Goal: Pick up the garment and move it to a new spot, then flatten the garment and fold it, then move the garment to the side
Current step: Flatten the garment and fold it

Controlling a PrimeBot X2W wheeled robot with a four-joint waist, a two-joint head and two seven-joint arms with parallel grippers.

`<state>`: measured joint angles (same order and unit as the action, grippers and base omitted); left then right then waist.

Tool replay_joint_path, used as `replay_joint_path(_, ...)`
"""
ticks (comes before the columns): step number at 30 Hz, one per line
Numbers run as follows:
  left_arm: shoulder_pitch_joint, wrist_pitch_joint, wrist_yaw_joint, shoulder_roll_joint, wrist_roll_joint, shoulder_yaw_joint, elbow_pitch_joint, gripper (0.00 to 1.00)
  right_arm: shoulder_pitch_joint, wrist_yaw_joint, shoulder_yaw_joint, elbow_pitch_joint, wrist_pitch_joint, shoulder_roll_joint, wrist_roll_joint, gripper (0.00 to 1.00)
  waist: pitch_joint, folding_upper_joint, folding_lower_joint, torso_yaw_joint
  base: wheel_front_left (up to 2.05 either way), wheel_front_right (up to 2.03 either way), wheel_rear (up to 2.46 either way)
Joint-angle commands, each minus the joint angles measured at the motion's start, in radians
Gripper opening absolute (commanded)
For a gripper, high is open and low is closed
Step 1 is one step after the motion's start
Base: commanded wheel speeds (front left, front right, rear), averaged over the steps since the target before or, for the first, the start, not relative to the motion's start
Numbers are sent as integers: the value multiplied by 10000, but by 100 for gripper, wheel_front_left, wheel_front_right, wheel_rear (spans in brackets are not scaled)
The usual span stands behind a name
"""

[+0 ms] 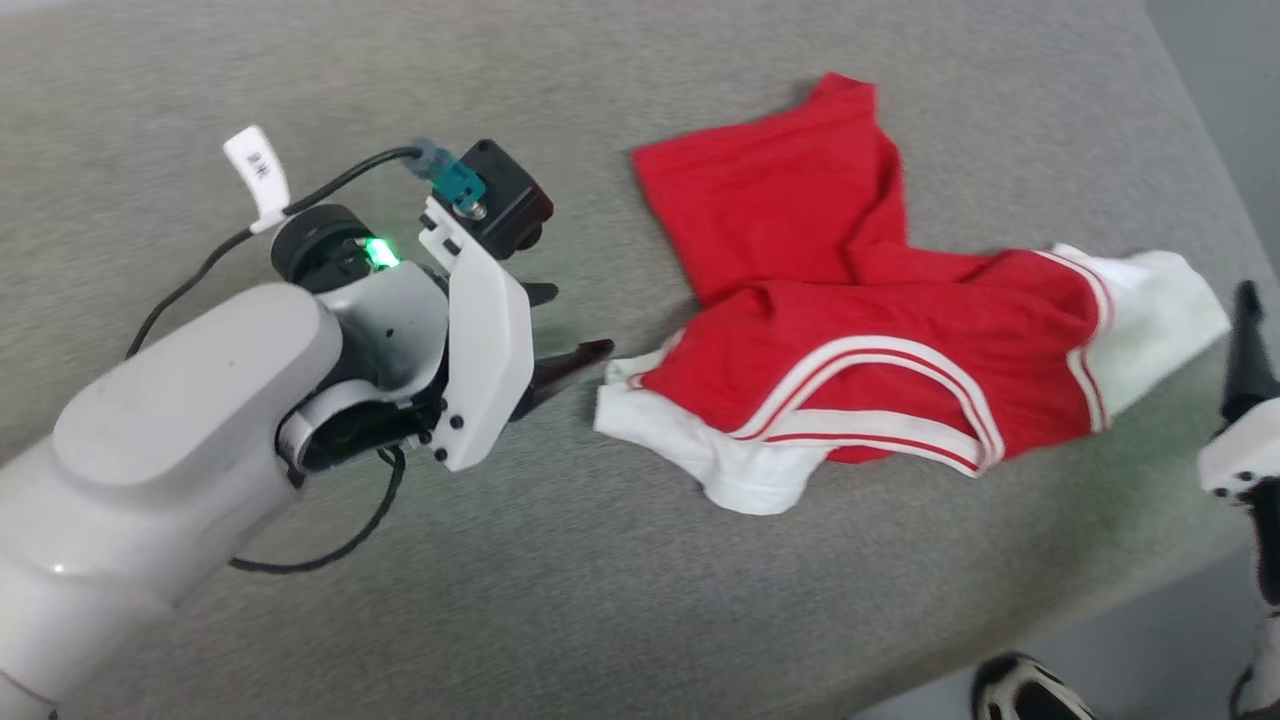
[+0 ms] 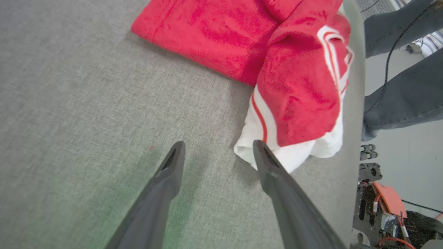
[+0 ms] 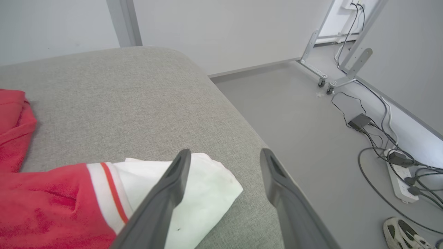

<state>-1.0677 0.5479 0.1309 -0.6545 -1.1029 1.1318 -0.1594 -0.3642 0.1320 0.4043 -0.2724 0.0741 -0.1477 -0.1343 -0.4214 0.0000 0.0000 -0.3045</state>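
Observation:
The garment (image 1: 850,350) lies crumpled on the grey cushioned surface (image 1: 700,620), red with white panels and striped trim; its lettering is hidden in the folds. My left gripper (image 1: 572,325) hovers open just left of the garment's white lower corner. In the left wrist view the left gripper (image 2: 217,148) is spread wide, its right finger at the edge of the white corner of the garment (image 2: 294,86). At the garment's right end my right gripper (image 1: 1247,300) stands. In the right wrist view the right gripper (image 3: 225,155) is open, with the white end of the garment (image 3: 204,186) beneath its left finger.
The cushion's edge (image 3: 249,131) drops to the floor just right of the garment. A person's legs in jeans (image 2: 405,69) stand beside it, a shoe (image 1: 1020,690) below. Cables and a power strip (image 3: 401,173) lie on the floor near a wheeled metal frame (image 3: 332,69).

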Motion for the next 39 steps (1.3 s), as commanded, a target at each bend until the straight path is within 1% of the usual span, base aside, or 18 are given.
replay_joint_path(1, -280, 133, -10, 13, -66, 291, -244, 100, -107, -24, -139, -43, -144, 99, -83, 100, -331, 0, 0, -503, 0, 0, 0)
replay_joint_path(3, -569, 170, -10, -23, -53, 739, -452, 100, -101, -24, -284, -75, -265, 159, -94, 100, -428, 0, 0, -719, 0, 0, 0)
replay_joint_path(5, -648, 211, -10, -100, -282, 1016, -611, 100, -54, -24, -325, -113, -365, 224, -133, 100, -471, 0, 0, -866, 0, 0, 0)
replay_joint_path(9, -675, 195, -10, -233, -282, 1375, -508, 100, 40, -24, -334, -151, -513, 258, -170, 100, -533, 0, 0, -981, 0, 0, 0)
replay_joint_path(12, -665, 256, -10, -250, -197, 1466, -385, 100, 21, -24, -317, -143, -557, 282, -193, 100, -582, 0, 0, -998, 0, 0, 0)
replay_joint_path(18, -502, 609, -10, -120, -428, 1516, 129, 100, -177, -24, -370, -264, -631, 292, -267, 100, -644, 0, 0, -935, 0, 0, 0)
replay_joint_path(22, -286, 1012, -10, -111, -12, 1544, 352, 100, -273, -24, -549, -381, -701, 311, -332, 100, -684, 0, 0, -911, 0, 0, 0)
replay_joint_path(23, -254, 992, -10, -103, -56, 1546, 352, 97, -294, -24, -570, -399, -721, 298, -347, 100, -686, 0, 0, -903, 0, 0, 0)
replay_joint_path(24, -239, 1044, -10, -85, -21, 1547, 389, 84, -309, -24, -593, -412, -745, 273, -357, 100, -695, 0, 0, -894, 0, 0, 0)
replay_joint_path(27, -192, 1209, -10, -128, 233, 1547, 548, 18, -359, -24, -631, -447, -788, 217, -390, 100, -716, 0, 0, -869, 0, 0, 0)
replay_joint_path(28, -166, 1261, -10, -146, 165, 1544, 566, 0, -367, -24, -635, -452, -803, 200, -394, 100, -711, 0, 0, -855, 0, 0, 0)
replay_joint_path(34, -322, 1246, -10, -156, -80, 1517, 644, 0, -316, -24, -601, -530, -833, 124, -398, 100, -604, 0, 0, -684, 0, 0, 0)
replay_joint_path(39, -709, 619, -10, -285, 6, 1490, 530, 0, -316, -24, -626, -562, -784, 53, -361, 100, -446, 0, 0, -485, 0, 0, 0)
